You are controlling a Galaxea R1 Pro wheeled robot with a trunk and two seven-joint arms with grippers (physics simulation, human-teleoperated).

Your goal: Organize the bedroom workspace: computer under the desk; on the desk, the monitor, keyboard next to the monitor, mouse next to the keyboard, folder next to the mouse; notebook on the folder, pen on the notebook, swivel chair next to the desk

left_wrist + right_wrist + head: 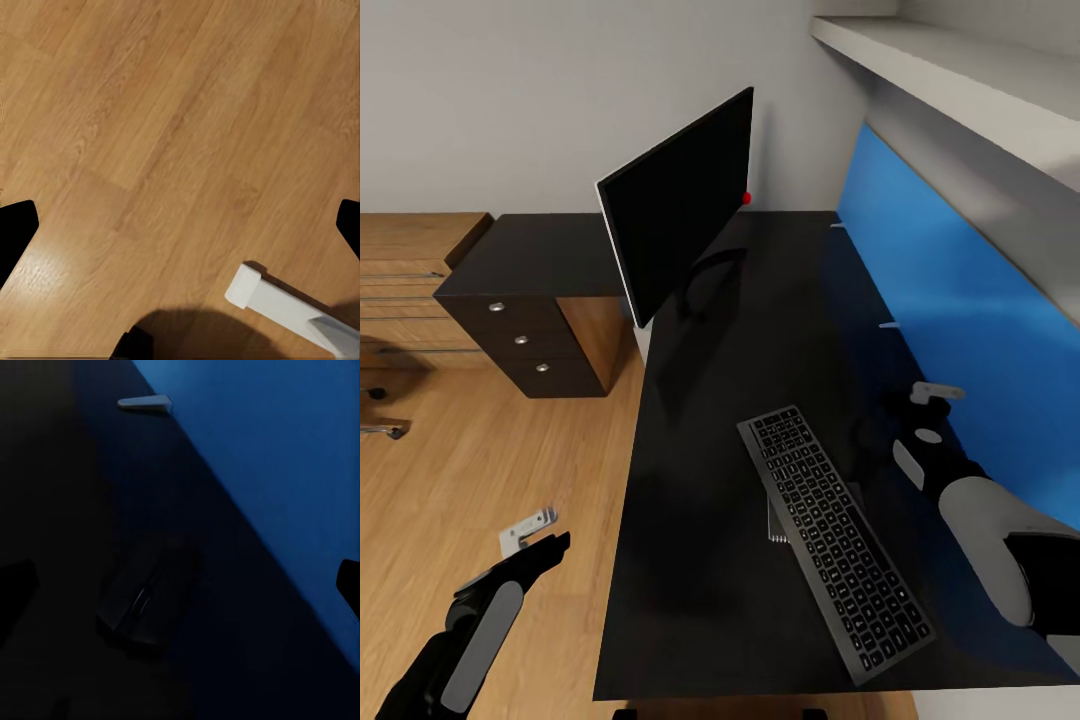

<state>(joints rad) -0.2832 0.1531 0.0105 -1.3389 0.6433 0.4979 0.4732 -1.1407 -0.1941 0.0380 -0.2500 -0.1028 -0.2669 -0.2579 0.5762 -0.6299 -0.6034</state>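
- Right gripper (932, 400) hovers over the far-right part of the black desk (710, 560), beside the blue wall panel (960, 300); its fingers spread wide and empty in the wrist view, directly above the mouse (146, 592).
- Mouse: small, dark, rigid and probably light and smooth-shelled; a pinch across its narrow flanks looks safest. Its long axis runs diagonally, roughly perpendicular to the panel's lower edge.
- Keyboard (832, 535) lies flat near the desk's front, long axis running near-right to far-left; slim and stiff, best gripped at a long edge.
- Monitor (678, 205) stands at the far left of the desk, screen tilted.
- Left gripper (532, 535) hangs over the wood floor (150, 112), open, holding nothing.
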